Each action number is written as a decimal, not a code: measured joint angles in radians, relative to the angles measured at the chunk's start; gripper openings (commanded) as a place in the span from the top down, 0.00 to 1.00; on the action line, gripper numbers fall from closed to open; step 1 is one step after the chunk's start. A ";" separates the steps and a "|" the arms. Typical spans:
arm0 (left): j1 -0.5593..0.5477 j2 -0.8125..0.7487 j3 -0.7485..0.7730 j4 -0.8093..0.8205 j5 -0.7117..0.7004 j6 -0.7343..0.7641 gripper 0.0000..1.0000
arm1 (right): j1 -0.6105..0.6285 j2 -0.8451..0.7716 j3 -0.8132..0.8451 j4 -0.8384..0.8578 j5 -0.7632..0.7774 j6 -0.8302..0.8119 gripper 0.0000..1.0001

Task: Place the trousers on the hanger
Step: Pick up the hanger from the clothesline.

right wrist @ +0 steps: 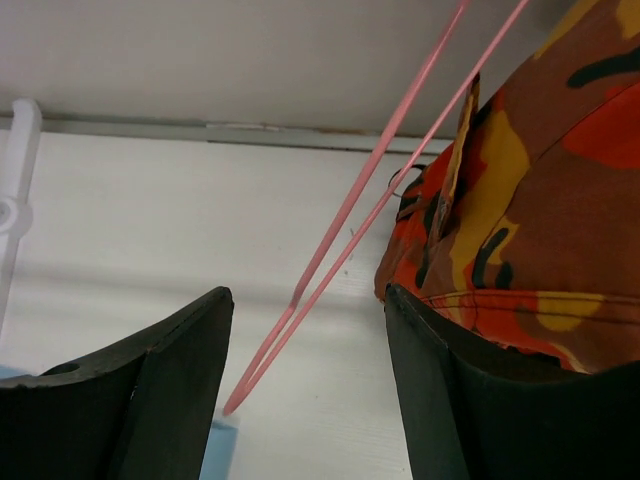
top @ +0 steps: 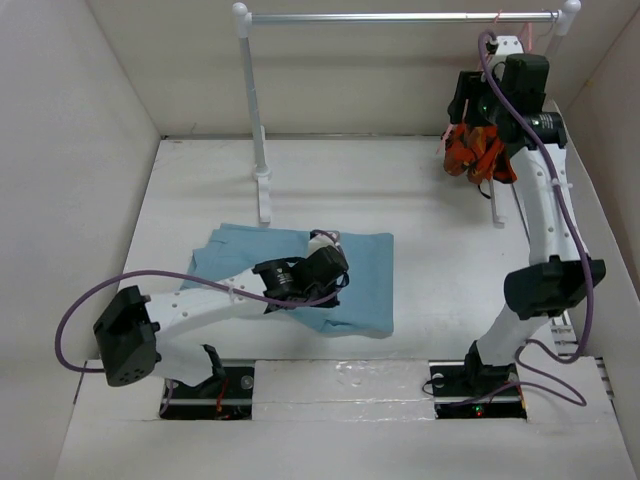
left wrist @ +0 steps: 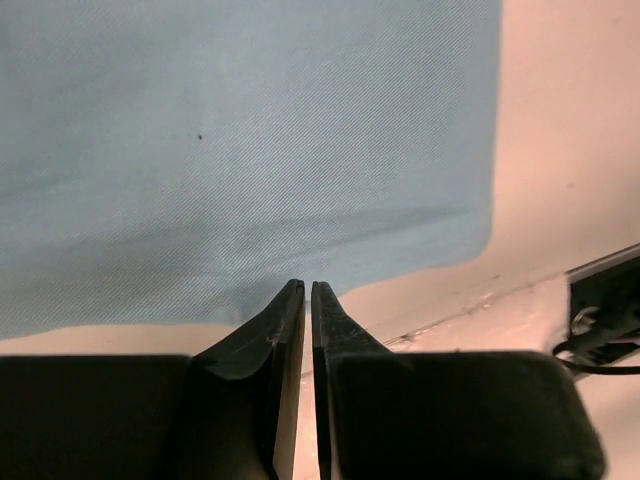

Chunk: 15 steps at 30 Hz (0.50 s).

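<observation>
Trousers (top: 362, 272): found spread flat on the counter (top: 420, 190), left of centre, near the foot of the rail post (top: 258, 130). Not on any hanger.

Left arm: seen folded low, elbow pushed out to the near left, forearm running right just above the cloth, wrist over the middle of the trousers. Left gripper (left wrist: 307, 288): fingers pressed together, only a hairline slit between them, nothing pinched. Tips placed over the cloth's edge, where blue meets bare counter in the wrist view. Contact with the cloth cannot be judged.

Right arm: seen raised from its base at the near right, elbow bent outward, forearm reaching up and back to the far right end of the rail (top: 400, 17). Right gripper (right wrist: 306, 292): fingers spread wide, holding nothing. Hanger (right wrist: 262, 355): two thin pink wires noted slanting down through the gap between the fingers and meeting at a corner low in the wrist view, clear of both fingers as far as can be seen. Patterned garment (right wrist: 540, 200): hanging just beside the finger on the right of that view, by the rail's right end.
</observation>
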 measured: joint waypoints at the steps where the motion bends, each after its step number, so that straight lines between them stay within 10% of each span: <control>1: 0.000 -0.018 0.009 -0.006 -0.008 -0.002 0.94 | -0.010 0.024 0.000 -0.003 -0.013 0.006 0.32; 10: 0.000 -0.064 0.015 -0.041 -0.032 -0.017 0.94 | -0.052 0.036 -0.147 0.099 -0.117 0.059 0.52; 15: 0.000 -0.064 0.015 -0.052 -0.034 -0.026 0.93 | -0.063 0.031 -0.261 0.212 -0.172 0.090 1.00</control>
